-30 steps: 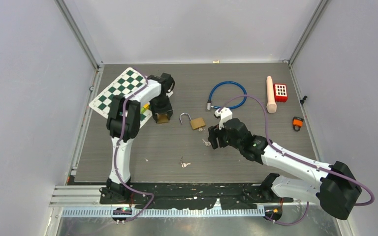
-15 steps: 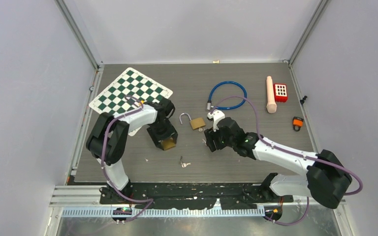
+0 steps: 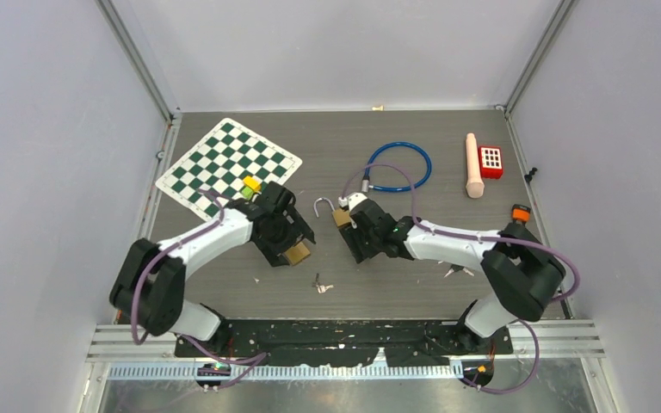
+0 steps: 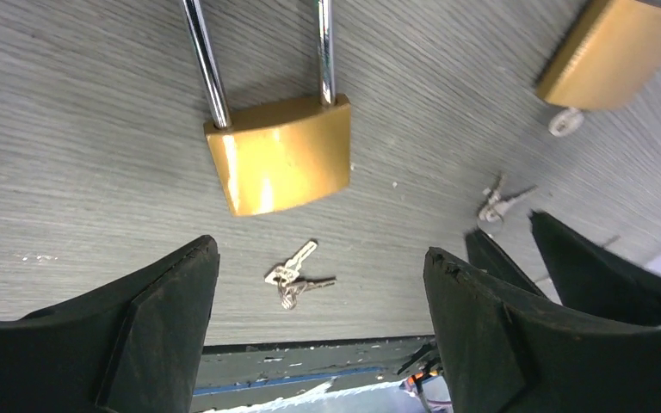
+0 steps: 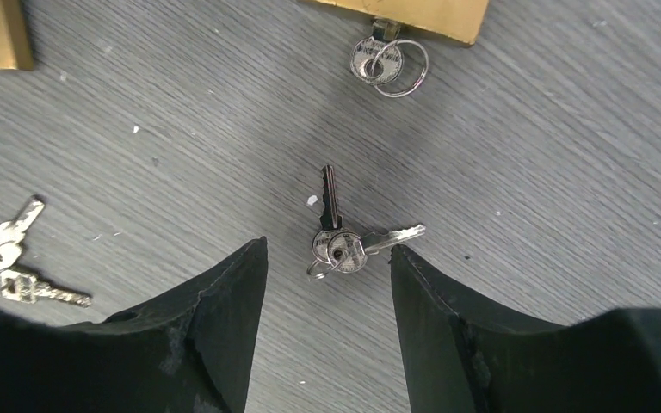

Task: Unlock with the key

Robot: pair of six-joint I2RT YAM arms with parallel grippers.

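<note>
A brass padlock with a long shackle [image 4: 280, 163] lies flat on the table just beyond my left gripper [image 4: 320, 284], which is open and holds nothing; the top view shows that same long-shackle padlock [image 3: 297, 253] below the left gripper [image 3: 284, 241]. A second brass padlock [image 3: 344, 216] has its shackle swung open and a key with a ring [image 5: 387, 60] in its base. My right gripper [image 5: 327, 258] is open, low over a small key bunch [image 5: 344, 239] that lies between its fingertips [image 5: 232, 284]. Another key bunch [image 3: 321, 286] lies near the table's front edge.
A green-and-white chessboard [image 3: 228, 161] with a small yellow and green block [image 3: 250, 185] lies at the back left. A blue cable lock [image 3: 398, 166], a beige cylinder [image 3: 473, 165], a red keypad [image 3: 491, 161] and an orange item [image 3: 521, 213] sit to the right.
My left arm carried the long-shackle padlock from the chessboard's edge toward the front, set it on the table and opened. My right gripper slid left over the key bunch, its jaws narrowing slightly.
</note>
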